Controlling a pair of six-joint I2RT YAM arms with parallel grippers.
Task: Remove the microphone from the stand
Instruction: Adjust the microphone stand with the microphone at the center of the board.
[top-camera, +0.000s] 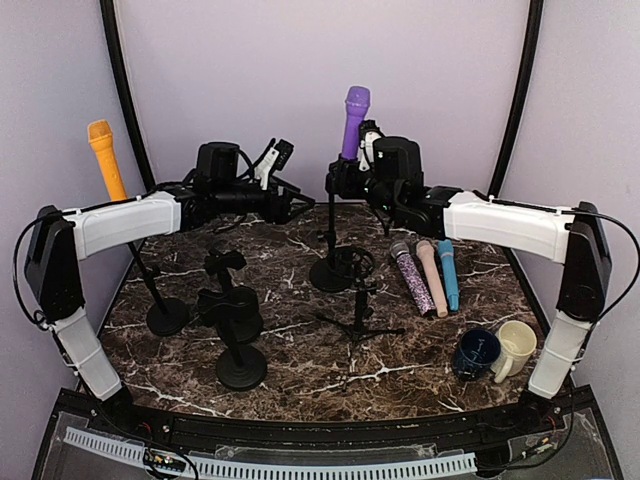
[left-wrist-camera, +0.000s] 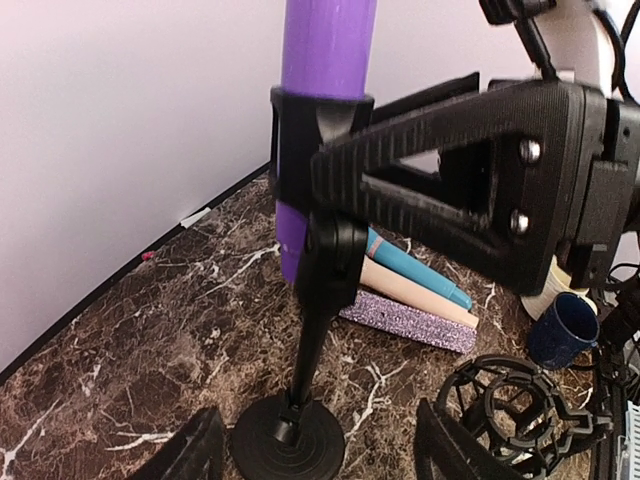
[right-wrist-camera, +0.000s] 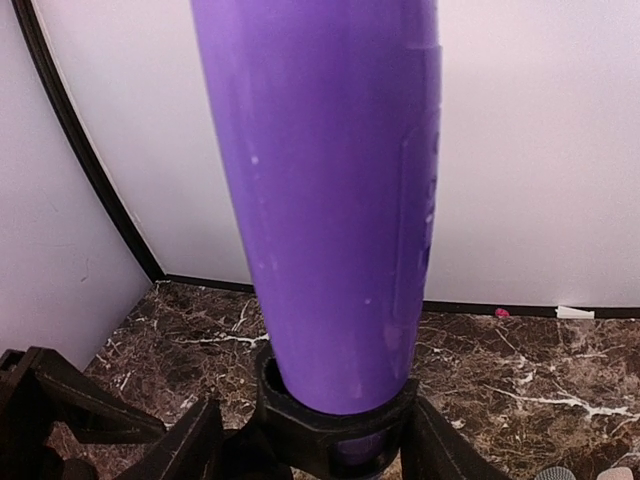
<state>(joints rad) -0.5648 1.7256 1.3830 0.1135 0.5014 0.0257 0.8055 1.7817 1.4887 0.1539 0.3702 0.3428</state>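
Clip (left-wrist-camera: 300, 130): holds the purple microphone (top-camera: 356, 118) upright, head uppermost, at upper centre of the overhead view.
Stand (left-wrist-camera: 310, 350): carries that clip; its round base sits on the bench (top-camera: 300, 370).
Second clip, upper left: holds the orange microphone (top-camera: 103, 155), tilted.
Navy cup (top-camera: 475, 352), cream cup (top-camera: 517, 345): lower right on the bench, side by side; contents cannot be told.
Loose microphones (top-camera: 432, 275): three, lying side by side right of centre.
Right gripper (right-wrist-camera: 315, 432): fingers flank the clip closely; whether they press it, cannot tell.
Right arm: forearm level, reaching in from the right edge.
Left gripper (left-wrist-camera: 315, 450): jaws wide apart, holding nothing, facing the stand.
Left arm: forearm level, reaching in from the left edge.
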